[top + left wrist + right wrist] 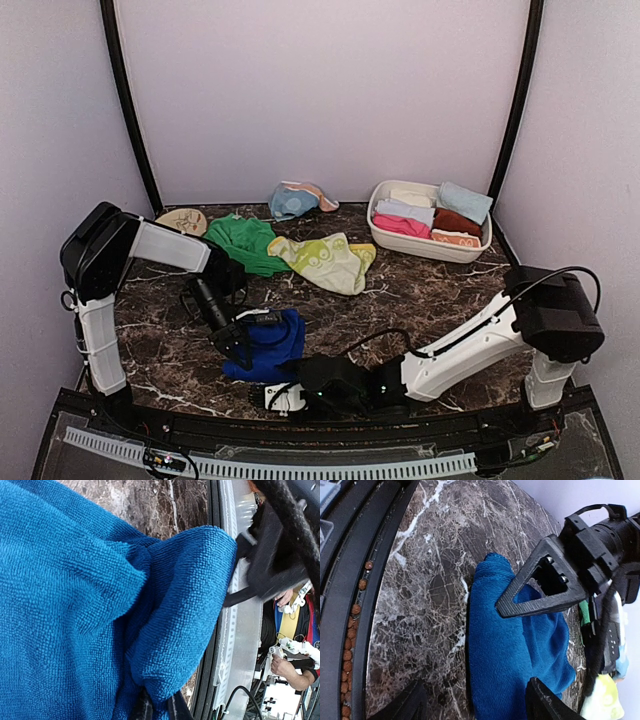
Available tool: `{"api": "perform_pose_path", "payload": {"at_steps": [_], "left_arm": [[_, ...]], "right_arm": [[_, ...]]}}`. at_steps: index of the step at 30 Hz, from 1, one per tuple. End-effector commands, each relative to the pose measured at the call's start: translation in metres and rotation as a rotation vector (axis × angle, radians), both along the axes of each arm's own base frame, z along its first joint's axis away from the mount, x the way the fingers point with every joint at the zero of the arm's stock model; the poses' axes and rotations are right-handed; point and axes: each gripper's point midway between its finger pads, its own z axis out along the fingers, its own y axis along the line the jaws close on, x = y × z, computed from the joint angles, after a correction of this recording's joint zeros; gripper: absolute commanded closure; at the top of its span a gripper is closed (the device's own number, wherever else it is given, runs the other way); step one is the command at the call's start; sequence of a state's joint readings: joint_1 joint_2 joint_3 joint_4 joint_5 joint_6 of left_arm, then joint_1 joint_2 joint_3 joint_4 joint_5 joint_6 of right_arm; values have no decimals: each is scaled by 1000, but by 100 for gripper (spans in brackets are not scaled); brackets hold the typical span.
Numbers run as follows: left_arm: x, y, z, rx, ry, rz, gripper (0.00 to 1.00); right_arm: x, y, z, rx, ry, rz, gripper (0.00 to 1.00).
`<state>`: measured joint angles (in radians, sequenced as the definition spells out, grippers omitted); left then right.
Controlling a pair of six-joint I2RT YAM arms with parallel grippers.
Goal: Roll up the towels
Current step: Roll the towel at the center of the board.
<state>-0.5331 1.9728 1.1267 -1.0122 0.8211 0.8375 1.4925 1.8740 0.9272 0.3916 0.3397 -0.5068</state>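
Pinching the unrolled royal blue towel [268, 345] at the front of the surface [420, 300], the left fingers [176, 711] are closed on it and the right fingers [546, 705] stand open over its near end, while rolled towels [430, 215] fill the basin [425, 247] and the green towel [243, 242], yellow-green towel [325, 262] and light blue towel [292, 200] lie loose.

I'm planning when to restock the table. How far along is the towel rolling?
Done: several rolled towels sit in the white basin. In hand: the left gripper is shut on the royal blue towel, which is bunched near the front edge, with the right gripper open at its near end. Left: the green towel, the yellow-green patterned towel and the light blue towel lie loose behind.
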Motion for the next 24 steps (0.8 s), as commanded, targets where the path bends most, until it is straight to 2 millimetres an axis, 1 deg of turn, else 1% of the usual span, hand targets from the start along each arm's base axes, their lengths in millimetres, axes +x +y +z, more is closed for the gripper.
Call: {"api": "perform_pose_path", "payload": {"at_steps": [1,4,6,9,11,13,15,18,20,21,22,23,24], "left_arm": [[8,28,-36,183,-78,-55,100],[8,29,-38,190,-78,-57,100],[8,29,-37,187,-81,-58,100],[7,28,-34,171,-74,-65,99],[6,28,-34,168,-76,-71,98],[7,29,-35,171,-82,-75,96],[8,28,-33,166,-93,-77,91],[16,25,-26,144,-167,-59,80],[32,22,-18,122,-285,-24,73],[40,21,-13,121,-352,-1,68],[48,22,-8,122,-416,25,63],[57,22,-1,119,-484,57,62],[66,25,6,121,-550,90,55]], "right_arm": [[11,22,-3,-23,-136,41,34],[18,29,-12,-35,-148,40,40],[26,30,-23,-51,-127,29,44],[36,28,-33,-62,-105,2,50],[41,27,-39,-68,-87,-12,52],[44,24,-47,-81,-61,-27,56],[48,21,-56,-92,-15,-46,61],[46,14,-71,-128,95,-55,77],[43,8,-80,-158,176,-65,87],[40,7,-82,-161,222,-61,91],[39,6,-81,-160,257,-65,94],[38,5,-82,-156,294,-73,96],[35,4,-82,-152,330,-72,97]]}}
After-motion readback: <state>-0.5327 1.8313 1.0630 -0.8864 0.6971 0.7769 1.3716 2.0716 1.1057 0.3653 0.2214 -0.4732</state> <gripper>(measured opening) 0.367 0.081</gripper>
